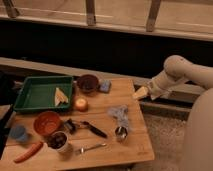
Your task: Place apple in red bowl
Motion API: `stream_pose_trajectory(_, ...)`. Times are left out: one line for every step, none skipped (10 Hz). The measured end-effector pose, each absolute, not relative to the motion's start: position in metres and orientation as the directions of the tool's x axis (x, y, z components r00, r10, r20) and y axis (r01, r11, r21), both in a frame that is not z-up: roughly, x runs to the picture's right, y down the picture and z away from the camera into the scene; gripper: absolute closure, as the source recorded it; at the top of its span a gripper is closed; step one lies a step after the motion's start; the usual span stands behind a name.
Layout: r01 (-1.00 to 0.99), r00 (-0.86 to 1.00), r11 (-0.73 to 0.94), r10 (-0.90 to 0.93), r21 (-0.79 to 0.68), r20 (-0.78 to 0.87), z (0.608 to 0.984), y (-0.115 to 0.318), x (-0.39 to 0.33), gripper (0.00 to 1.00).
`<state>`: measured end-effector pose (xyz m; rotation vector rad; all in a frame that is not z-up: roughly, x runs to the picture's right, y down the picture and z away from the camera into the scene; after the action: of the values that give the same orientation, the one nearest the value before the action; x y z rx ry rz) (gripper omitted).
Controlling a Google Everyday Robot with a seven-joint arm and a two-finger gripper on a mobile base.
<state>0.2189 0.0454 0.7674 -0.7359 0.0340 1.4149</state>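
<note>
Wooden table (136,141) | apple (80,104) small, yellow-orange, pale-topped | fingers (141,93) beyond right edge, opening unclear

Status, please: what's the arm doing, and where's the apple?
End effector at table's right edge, far from apple. Apple on table beside green tray, not in red bowl. Crumpled cloth lies between.

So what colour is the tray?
The tray is green, camera view; the gripper sits at the table's right edge.
</note>
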Motion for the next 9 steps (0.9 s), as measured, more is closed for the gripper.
stream_pose_trajectory(-0.893, 0.211, -0.004, 0.880, -0.450, -0.426, 0.769, 0.041, 0.214, 0.20)
stream_pose_trajectory(-0.882, 0.243, 0.029, 0.883, -0.471, -0.401, 0.771, 0.033, 0.199, 0.20)
stream_pose_trajectory(-0.871, 0.269, 0.053, 0.883, -0.488, -0.384, 0.773, 0.026, 0.184, 0.20)
stream_pose_trajectory(-0.855, 0.304, 0.086, 0.882, -0.511, -0.360, 0.775, 0.017, 0.164, 0.20)
stream_pose_trajectory(-0.834, 0.346, 0.125, 0.877, -0.537, -0.333, 0.776, 0.009, 0.137, 0.20)
stream_pose_trajectory(-0.815, 0.384, 0.161, 0.869, -0.556, -0.312, 0.776, 0.005, 0.113, 0.20)
stream_pose_trajectory(-0.792, 0.428, 0.203, 0.857, -0.576, -0.286, 0.777, 0.001, 0.085, 0.20)
stream_pose_trajectory(-0.770, 0.466, 0.239, 0.844, -0.591, -0.266, 0.777, 0.001, 0.059, 0.20)
stream_pose_trajectory(-0.744, 0.508, 0.283, 0.828, -0.606, -0.237, 0.775, 0.003, 0.025, 0.20)
